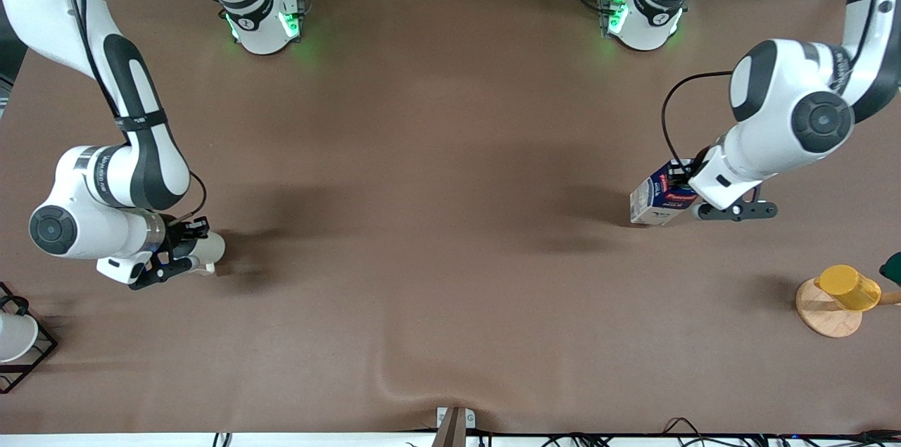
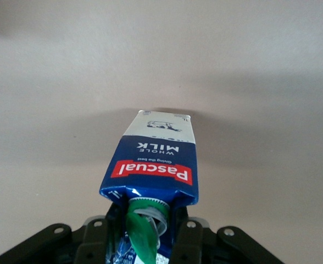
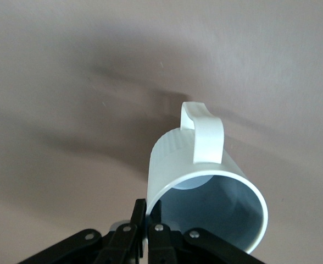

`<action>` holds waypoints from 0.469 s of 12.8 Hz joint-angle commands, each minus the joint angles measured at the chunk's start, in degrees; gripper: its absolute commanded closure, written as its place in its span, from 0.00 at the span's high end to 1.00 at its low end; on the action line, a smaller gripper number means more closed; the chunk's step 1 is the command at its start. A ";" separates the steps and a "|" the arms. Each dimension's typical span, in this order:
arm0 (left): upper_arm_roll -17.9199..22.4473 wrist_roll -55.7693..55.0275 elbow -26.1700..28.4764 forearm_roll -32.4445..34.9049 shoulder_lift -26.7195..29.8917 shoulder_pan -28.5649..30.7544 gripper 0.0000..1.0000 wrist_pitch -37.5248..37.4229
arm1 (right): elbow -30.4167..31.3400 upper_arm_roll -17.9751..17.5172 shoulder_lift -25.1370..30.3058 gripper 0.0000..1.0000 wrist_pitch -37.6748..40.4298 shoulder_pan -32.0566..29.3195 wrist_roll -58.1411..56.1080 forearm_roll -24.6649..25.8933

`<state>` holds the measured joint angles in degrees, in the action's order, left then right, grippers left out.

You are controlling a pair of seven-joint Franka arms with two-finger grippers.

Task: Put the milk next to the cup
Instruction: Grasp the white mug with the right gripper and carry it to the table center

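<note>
The milk (image 1: 658, 199), a dark blue and white carton with a red band, stands tilted at the left arm's end of the table. My left gripper (image 1: 693, 183) is shut on its gabled top. In the left wrist view the carton (image 2: 153, 159) sits between the fingers (image 2: 189, 236) of the left gripper (image 2: 145, 228), its green cap flipped open. The cream-white cup (image 1: 209, 248) is at the right arm's end of the table. My right gripper (image 1: 186, 239) is shut on its rim. In the right wrist view the cup (image 3: 175, 159) shows its grey inside and handle, its wall pinched by the right gripper (image 3: 153, 214).
A yellow cup (image 1: 848, 287) lies on a round wooden disc (image 1: 825, 317) near the left arm's table edge, with a dark green object (image 1: 892, 267) beside it. A white cup in a black wire frame (image 1: 14, 338) sits at the right arm's table edge. The brown cloth is wrinkled (image 1: 394, 376) near the front camera.
</note>
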<state>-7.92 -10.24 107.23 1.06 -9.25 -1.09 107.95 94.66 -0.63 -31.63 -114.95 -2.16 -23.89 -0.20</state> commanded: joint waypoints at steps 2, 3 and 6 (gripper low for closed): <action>-0.35 0.22 -7.46 0.52 0.28 0.30 0.23 -6.43 | -5.44 -0.95 0.43 0.00 1.74 5.12 -0.28 -0.15; -0.35 0.13 -9.04 0.52 0.46 0.12 0.23 -8.01 | -6.59 -0.95 0.43 0.00 1.75 7.67 -0.37 -0.24; -0.35 0.39 -11.95 -0.18 0.54 0.65 0.24 -11.18 | -9.58 -0.95 -0.10 0.00 1.13 17.15 -0.37 -0.68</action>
<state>-7.93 -10.24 97.00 1.06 -8.95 -1.10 99.15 87.03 -2.20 -31.61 -114.45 9.49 -23.93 -0.43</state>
